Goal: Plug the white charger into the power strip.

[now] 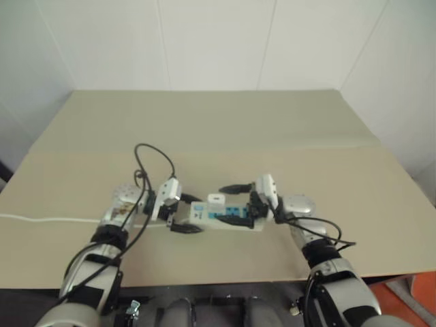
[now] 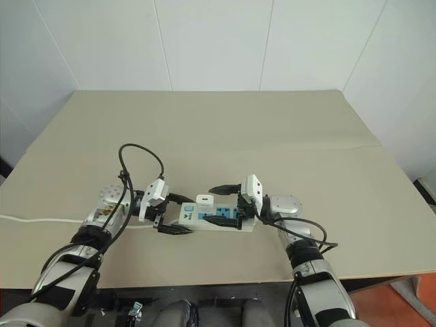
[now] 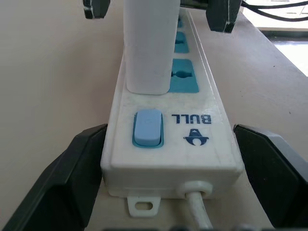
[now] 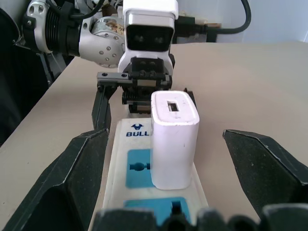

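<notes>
Small white plastic charger block (image 4: 174, 144) stands upright in socket nearest switch end of long flat white power strip (image 2: 216, 222), frame centre. Left gripper (image 2: 174, 214) and right gripper (image 2: 228, 204) flank strip's ends along its long axis, both with fingers spread, gripping nothing.

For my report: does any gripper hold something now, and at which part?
Nothing is held. Both grippers, left and right, are open; the white charger stands in the power strip.

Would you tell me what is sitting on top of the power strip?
The white charger stands upright on the power strip, beside the blue switch. The socket face beneath it is covered, so its prongs cannot be seen.
</notes>
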Tool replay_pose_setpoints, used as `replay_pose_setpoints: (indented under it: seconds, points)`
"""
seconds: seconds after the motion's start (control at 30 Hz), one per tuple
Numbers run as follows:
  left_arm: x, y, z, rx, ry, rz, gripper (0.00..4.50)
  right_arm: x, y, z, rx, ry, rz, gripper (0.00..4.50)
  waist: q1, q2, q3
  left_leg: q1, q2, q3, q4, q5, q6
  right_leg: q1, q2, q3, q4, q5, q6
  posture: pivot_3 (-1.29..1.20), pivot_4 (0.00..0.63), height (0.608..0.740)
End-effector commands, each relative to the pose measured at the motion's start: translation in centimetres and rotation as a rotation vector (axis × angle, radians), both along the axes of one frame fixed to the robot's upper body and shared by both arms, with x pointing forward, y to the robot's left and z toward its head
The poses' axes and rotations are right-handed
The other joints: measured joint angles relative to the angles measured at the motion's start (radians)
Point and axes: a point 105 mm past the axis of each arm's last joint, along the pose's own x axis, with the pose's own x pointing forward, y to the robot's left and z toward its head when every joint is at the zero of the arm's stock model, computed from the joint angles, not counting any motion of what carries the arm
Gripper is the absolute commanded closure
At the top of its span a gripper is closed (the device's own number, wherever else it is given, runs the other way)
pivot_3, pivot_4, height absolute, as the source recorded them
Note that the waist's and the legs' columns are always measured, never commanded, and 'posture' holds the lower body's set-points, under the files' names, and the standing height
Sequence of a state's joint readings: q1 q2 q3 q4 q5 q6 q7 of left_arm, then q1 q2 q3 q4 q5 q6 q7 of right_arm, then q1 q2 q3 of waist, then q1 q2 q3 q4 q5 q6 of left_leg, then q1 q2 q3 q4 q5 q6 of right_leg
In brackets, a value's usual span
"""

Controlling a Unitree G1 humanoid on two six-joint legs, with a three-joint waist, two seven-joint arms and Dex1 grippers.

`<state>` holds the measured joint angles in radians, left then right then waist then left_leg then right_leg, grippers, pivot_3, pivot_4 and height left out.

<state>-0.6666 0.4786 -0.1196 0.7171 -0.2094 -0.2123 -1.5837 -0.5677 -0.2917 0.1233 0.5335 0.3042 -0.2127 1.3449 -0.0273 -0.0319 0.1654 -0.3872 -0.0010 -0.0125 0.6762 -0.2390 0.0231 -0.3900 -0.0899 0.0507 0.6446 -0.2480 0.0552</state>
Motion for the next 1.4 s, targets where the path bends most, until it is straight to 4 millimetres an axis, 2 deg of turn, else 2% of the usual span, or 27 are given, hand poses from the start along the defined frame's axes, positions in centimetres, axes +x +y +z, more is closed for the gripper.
replay_pose_setpoints:
  seconds: [0.03, 0.1, 0.2, 0.27, 0.37, 0.5, 0.67, 1.1, 1.4]
  points:
    - [-0.1, 1.5, 3.1, -0.072, -0.081, 0.031, 0.01, -0.1, -2.5, 0.4, -0.016, -0.026, -0.087, 0.00, 0.002, 0.000, 0.000, -0.001, 0.000, 0.000, 0.000, 0.000, 0.000, 0.000, 0.000, 0.000, 0.000, 0.000, 0.000, 0.00, 0.150, 0.740]
    - [-0.2, 2.8, 4.4, -0.085, -0.103, 0.077, 0.01, -0.3, -4.5, 1.8, -0.020, -0.096, -0.134, 0.00, 0.004, 0.001, 0.002, -0.003, 0.000, -0.001, 0.000, 0.000, 0.000, -0.002, -0.001, -0.001, -0.001, 0.000, 0.000, 0.00, 0.150, 0.740]
    - [-0.8, 5.5, 6.0, -0.085, -0.034, 0.120, 0.01, -1.3, -8.2, 3.6, -0.080, -0.160, -0.171, 0.00, 0.009, 0.002, 0.003, -0.008, 0.000, -0.001, 0.000, 0.000, 0.000, -0.007, -0.001, -0.001, 0.000, 0.000, 0.000, 0.00, 0.150, 0.740]
    - [-1.7, 7.5, 6.0, -0.036, -0.012, 0.157, 0.01, -2.3, -11.1, 4.4, -0.156, -0.187, -0.197, 0.00, 0.009, 0.005, 0.004, -0.014, -0.001, 0.000, 0.001, 0.000, 0.000, -0.014, -0.001, -0.001, 0.001, 0.000, 0.000, 0.00, 0.150, 0.740]
    - [-2.8, 10.0, 5.3, 0.041, 0.012, 0.205, 0.01, -3.8, -14.5, 5.4, -0.264, -0.212, -0.237, 0.00, 0.007, 0.006, 0.005, -0.013, 0.000, 0.001, -0.002, -0.001, 0.001, -0.015, -0.001, -0.001, -0.001, 0.000, 0.000, 0.00, 0.150, 0.740]
    - [-4.1, 12.0, 4.6, 0.093, 0.081, 0.244, 0.01, -5.4, -17.5, 6.4, -0.353, -0.218, -0.285, 0.00, 0.009, 0.006, 0.006, -0.013, 0.001, 0.002, -0.004, -0.001, 0.001, -0.015, -0.001, -0.001, -0.003, -0.001, -0.001, 0.00, 0.150, 0.740]
    - [-4.3, 12.0, 5.0, 0.045, 0.075, 0.244, 0.01, -6.6, -18.4, 6.7, -0.370, -0.202, -0.314, 0.00, 0.013, 0.006, 0.006, -0.013, 0.001, 0.003, -0.002, -0.001, 0.001, -0.013, -0.001, -0.001, -0.003, -0.001, -0.001, 0.00, 0.150, 0.740]
    - [-3.3, 10.8, 4.8, 0.027, 0.030, 0.246, 0.01, -7.5, -18.2, 5.8, -0.389, -0.195, -0.349, 0.00, 0.014, 0.006, 0.006, -0.013, 0.000, 0.004, -0.001, -0.001, 0.001, -0.013, -0.001, -0.001, -0.003, -0.001, -0.001, 0.00, 0.150, 0.740]
    - [-3.3, 10.4, 5.0, 0.015, 0.037, 0.230, 0.01, -7.8, -17.9, 5.2, -0.388, -0.185, -0.337, 0.00, 0.013, 0.006, 0.006, -0.013, 0.000, 0.004, -0.001, -0.001, 0.001, -0.013, -0.001, -0.001, -0.003, -0.001, -0.001, 0.00, 0.150, 0.740]
